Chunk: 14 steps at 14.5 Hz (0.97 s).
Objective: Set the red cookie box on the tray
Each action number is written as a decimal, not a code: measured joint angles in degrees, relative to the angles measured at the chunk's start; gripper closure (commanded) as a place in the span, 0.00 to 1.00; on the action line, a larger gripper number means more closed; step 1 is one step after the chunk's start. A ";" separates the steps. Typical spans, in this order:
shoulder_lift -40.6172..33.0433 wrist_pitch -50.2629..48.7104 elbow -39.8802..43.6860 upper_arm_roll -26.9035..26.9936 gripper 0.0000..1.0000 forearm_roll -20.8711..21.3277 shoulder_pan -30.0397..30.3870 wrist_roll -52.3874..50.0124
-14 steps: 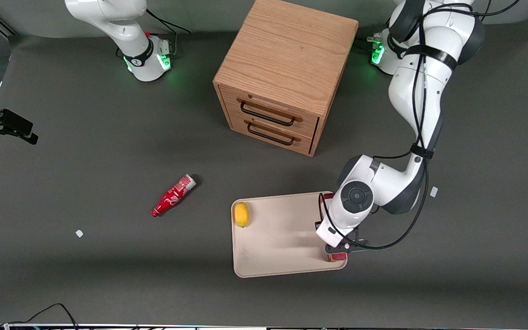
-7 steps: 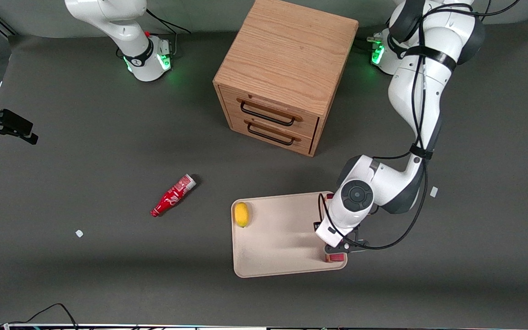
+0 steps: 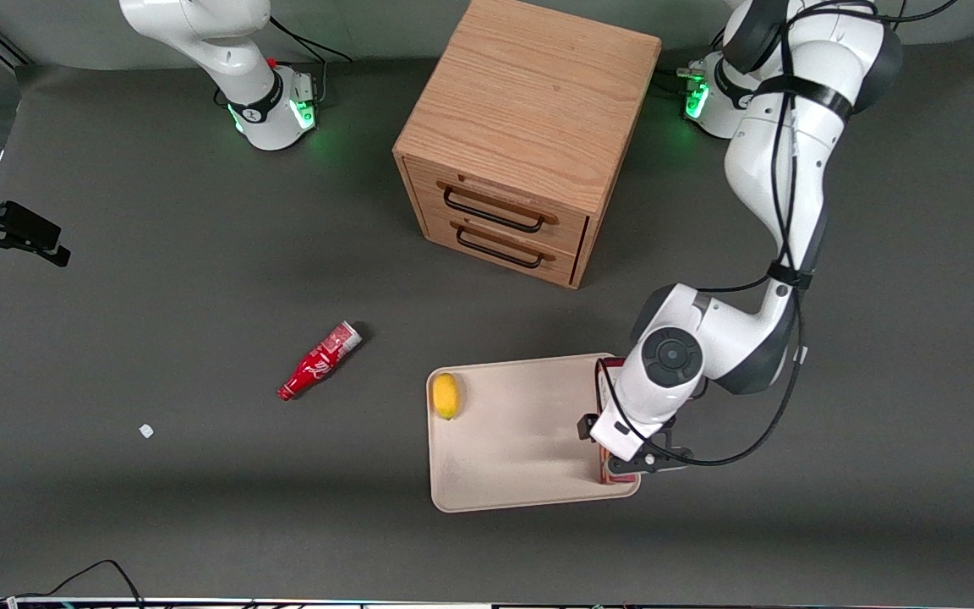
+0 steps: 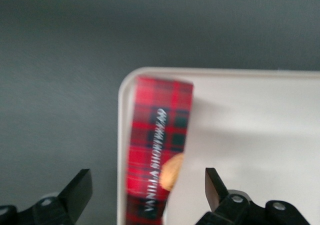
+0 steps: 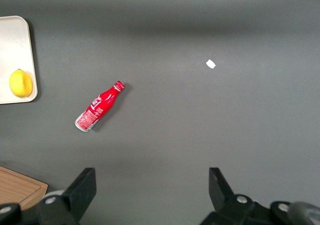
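Note:
The red cookie box (image 4: 159,155), a slim plaid carton with a cookie picture, lies inside the cream tray (image 4: 250,135) along its rim, at the corner. My gripper (image 4: 146,181) is open and hangs just above the box. One black finger (image 4: 80,185) is over the grey table outside the rim, the other over the tray, and neither touches the carton. In the front view the gripper (image 3: 627,457) hides most of the box; only a red sliver of the box (image 3: 619,479) shows at the tray (image 3: 512,448) edge toward the working arm's end.
A yellow lemon (image 3: 446,395) lies on the tray at its edge toward the parked arm. A red bottle (image 3: 319,361) lies on the table farther that way. The wooden two-drawer cabinet (image 3: 529,127) stands farther from the front camera than the tray.
The arm's wrist and elbow have shifted a little toward the working arm's end of the table. The box stays at the tray's edge.

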 measured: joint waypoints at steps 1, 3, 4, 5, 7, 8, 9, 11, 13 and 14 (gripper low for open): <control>-1.58 -0.11 -0.34 0.03 0.00 -0.09 0.94 0.26; -5.82 -0.91 -1.92 0.03 0.00 -2.52 3.42 2.47; -8.33 -1.97 -3.06 0.07 0.00 -5.08 4.75 4.71; -11.08 -3.48 -4.38 0.10 0.00 -7.38 6.19 7.13; -16.97 -8.56 -6.89 0.13 0.00 -10.03 9.37 11.32; -20.02 -11.87 -7.90 0.10 0.00 -10.95 11.19 13.46; -23.09 -15.34 -8.82 0.09 0.00 -11.91 13.21 16.12; -28.74 -21.63 -10.71 0.10 0.00 -13.37 17.46 21.64; -34.04 -26.53 -13.05 0.10 0.00 -14.11 21.65 26.42; -36.48 -27.95 -14.51 0.09 0.00 -14.19 23.28 28.34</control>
